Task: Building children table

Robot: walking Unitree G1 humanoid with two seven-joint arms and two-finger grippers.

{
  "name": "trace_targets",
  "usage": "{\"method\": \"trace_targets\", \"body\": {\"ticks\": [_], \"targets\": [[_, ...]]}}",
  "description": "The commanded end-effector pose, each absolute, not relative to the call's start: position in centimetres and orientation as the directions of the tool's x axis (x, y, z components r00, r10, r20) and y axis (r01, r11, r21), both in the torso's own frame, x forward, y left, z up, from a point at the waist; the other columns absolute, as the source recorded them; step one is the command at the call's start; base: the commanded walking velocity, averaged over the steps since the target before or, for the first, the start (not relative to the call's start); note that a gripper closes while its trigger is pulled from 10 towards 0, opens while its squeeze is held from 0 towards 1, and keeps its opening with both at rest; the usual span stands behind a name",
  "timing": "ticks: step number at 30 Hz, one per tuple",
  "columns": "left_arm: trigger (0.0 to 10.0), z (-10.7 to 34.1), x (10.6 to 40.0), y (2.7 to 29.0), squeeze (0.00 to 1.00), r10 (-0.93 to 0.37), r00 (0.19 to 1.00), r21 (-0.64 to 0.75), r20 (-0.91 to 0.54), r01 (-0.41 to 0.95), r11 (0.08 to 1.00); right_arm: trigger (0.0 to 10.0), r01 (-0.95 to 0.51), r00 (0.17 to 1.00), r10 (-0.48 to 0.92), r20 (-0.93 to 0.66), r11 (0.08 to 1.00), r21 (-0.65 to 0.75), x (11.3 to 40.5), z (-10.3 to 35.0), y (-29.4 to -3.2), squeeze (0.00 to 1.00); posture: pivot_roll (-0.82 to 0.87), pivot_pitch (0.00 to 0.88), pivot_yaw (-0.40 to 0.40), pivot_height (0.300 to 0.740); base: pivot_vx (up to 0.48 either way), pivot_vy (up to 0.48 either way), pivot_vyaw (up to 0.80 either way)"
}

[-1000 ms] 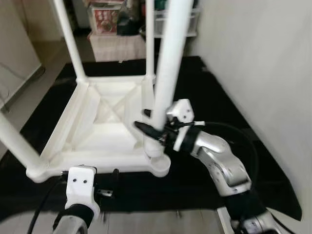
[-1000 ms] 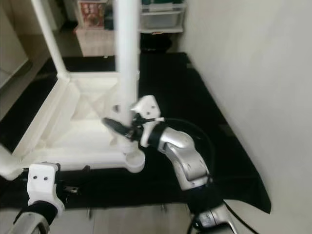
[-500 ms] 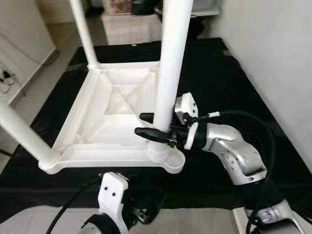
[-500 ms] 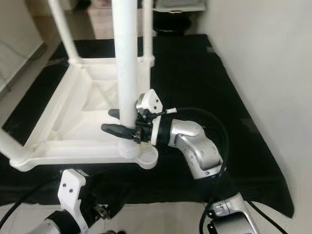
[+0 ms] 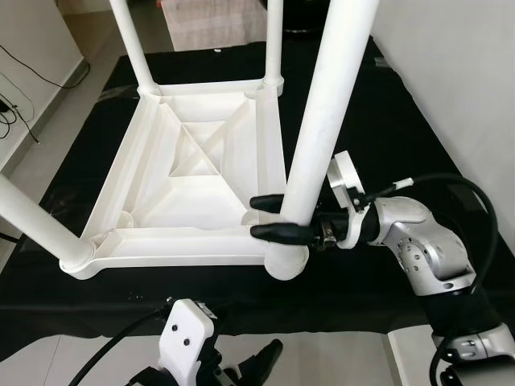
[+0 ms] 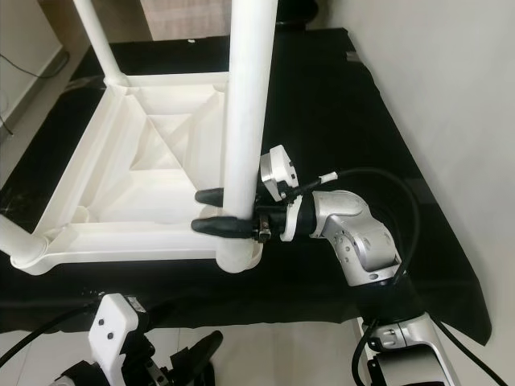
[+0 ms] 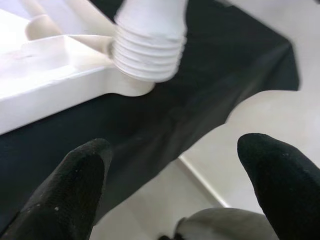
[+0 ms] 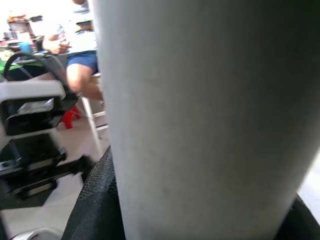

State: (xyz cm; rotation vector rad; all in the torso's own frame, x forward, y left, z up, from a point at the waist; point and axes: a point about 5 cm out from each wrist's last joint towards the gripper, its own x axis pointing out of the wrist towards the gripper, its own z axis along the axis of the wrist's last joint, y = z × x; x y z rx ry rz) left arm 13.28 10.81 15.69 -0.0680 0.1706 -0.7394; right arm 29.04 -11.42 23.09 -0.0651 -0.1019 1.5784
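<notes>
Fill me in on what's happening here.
The robot is putting together a white children's table, which lies upside down on a black mat. The right gripper is clamped around a leg held over the near corner socket; in the left wrist view the leg's threads show above the socket. Other legs already stand in their corners. The left gripper hangs open, low, in front of the table.
</notes>
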Motion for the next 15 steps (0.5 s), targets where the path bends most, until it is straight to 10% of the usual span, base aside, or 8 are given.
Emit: {"method": "trace_targets", "body": {"ticks": [1,15], "targets": [[10.0,15.6,13.1,11.6,0.00,-0.629,0.757,-0.064,-0.176,0.629,0.775,10.0,-0.988,-0.049,0.998,0.031,-0.044,-0.147,28.8,23.5,-10.8,0.00,0.11,0.279,0.039,0.740,0.000,0.000,0.00],[10.0,16.3,12.6,12.8,0.00,-0.511,0.841,0.014,-0.180,0.521,0.853,10.0,-0.973,-0.077,0.997,-0.019,-0.080,-0.216,29.4,24.7,-11.6,0.00,0.13,0.330,0.045,0.740,0.000,0.000,0.00]]}}
